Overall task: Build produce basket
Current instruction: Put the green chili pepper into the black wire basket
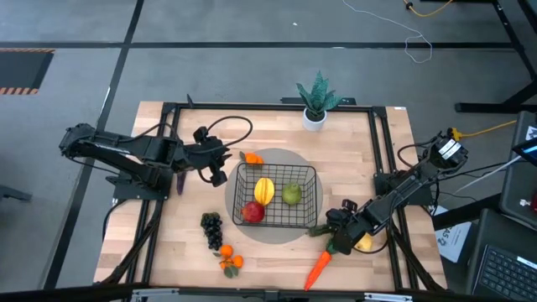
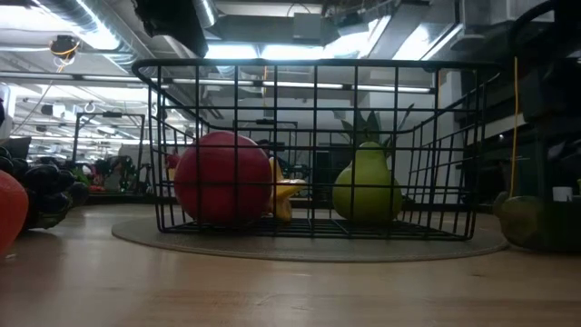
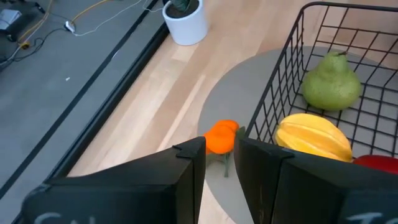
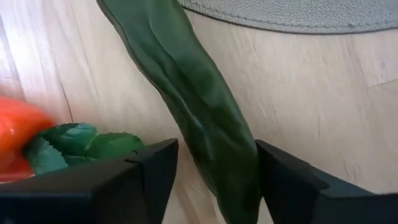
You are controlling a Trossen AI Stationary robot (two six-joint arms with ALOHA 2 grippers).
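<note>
Beside the basket (image 1: pixel 277 196), on its right-arm side, right gripper (image 4: pixel 214 168) straddles a green cucumber-like vegetable (image 4: pixel 186 93), fingers wide, near carrot (image 1: pixel 318 268). Basket holds apple (image 1: pixel 253 211), pear (image 1: pixel 291 195), star fruit (image 1: pixel 264 190). Left gripper (image 3: pixel 219 155) narrow, empty, by orange (image 3: pixel 220 135) at the basket's other side.

overhead, table-level, wrists (basket (image 1: pixel 277 195) shared by all but right wrist)

Looks like a robotics lab: wooden table (image 1: pixel 193 252) on grey floor, loose cables (image 1: pixel 415 38) beyond it, ceiling ducting (image 2: pixel 300 27) above, probably workstations behind.
</note>
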